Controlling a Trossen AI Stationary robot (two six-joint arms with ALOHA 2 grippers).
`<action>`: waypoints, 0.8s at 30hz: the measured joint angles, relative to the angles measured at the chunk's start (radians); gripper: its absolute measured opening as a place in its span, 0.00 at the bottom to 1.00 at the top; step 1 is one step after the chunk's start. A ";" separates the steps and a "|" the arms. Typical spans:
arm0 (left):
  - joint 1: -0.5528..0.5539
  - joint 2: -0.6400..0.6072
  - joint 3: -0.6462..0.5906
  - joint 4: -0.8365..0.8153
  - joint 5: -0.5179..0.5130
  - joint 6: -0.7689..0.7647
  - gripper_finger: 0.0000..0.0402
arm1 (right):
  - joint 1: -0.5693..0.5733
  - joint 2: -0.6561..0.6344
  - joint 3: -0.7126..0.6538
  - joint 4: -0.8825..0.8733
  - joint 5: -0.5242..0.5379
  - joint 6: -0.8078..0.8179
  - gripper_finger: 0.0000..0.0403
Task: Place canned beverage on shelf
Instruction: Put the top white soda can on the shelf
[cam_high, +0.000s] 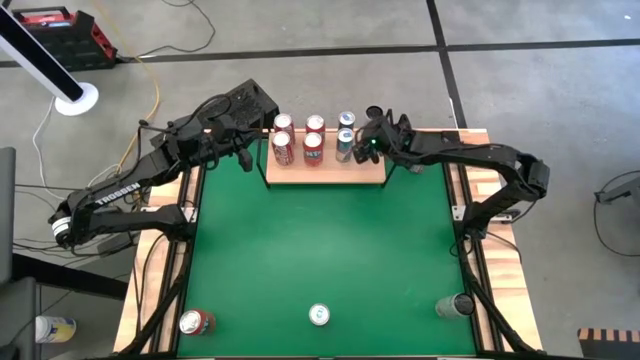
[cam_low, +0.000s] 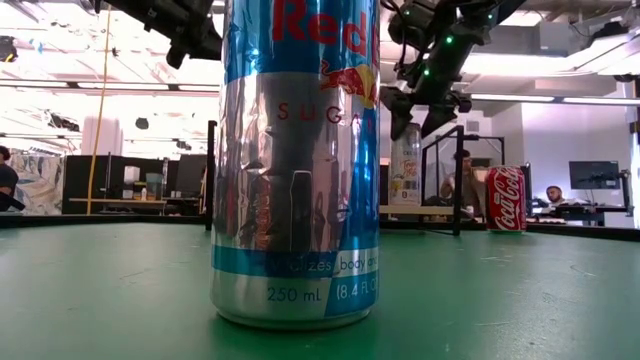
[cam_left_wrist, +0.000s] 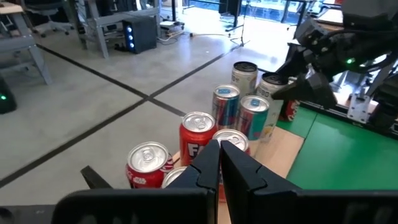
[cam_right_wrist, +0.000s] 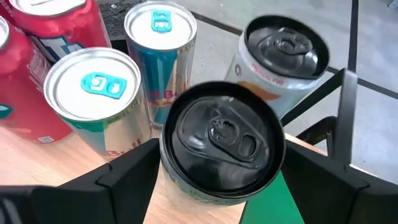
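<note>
In the low view a tall silver-and-blue can (cam_low: 296, 160) stands so close to the lens that it fills the middle of the picture, its top cut off, and it hides most of the shelf behind it. From above, the right gripper (cam_high: 367, 143) covers the shelf's right end, so the can below it cannot be made out there; the right wrist view shows it plainly, a black-topped can (cam_right_wrist: 222, 146) standing upright at the edge of the light-wood shelf (cam_high: 325, 172), with a second black-topped can (cam_right_wrist: 283, 53) just behind it. The right gripper's jaws stand wide on either side of that nearer can, and whether the pads touch it cannot be told. The shelf sits at the far edge of the green table (cam_high: 320, 250), with thin black wire at its ends, carrying 2 rows of cans: red ones (cam_high: 283, 147) toward the left, silver-and-blue ones (cam_high: 345, 141) toward the right. The left gripper (cam_left_wrist: 219, 158) hovers just left of the red cans, its fingers pressed together on nothing. 3 more cans stand near the table's front edge.
</note>
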 joint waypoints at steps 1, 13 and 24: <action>0.000 0.000 0.000 0.000 -0.001 0.006 0.00 | -0.002 0.000 0.003 -0.001 0.002 0.000 0.85; 0.000 0.000 0.000 0.000 0.001 0.033 0.00 | -0.006 -0.014 0.008 -0.008 0.023 0.034 0.85; 0.000 0.000 0.000 0.000 -0.006 0.033 0.00 | -0.019 -0.013 0.007 -0.014 0.027 0.026 0.85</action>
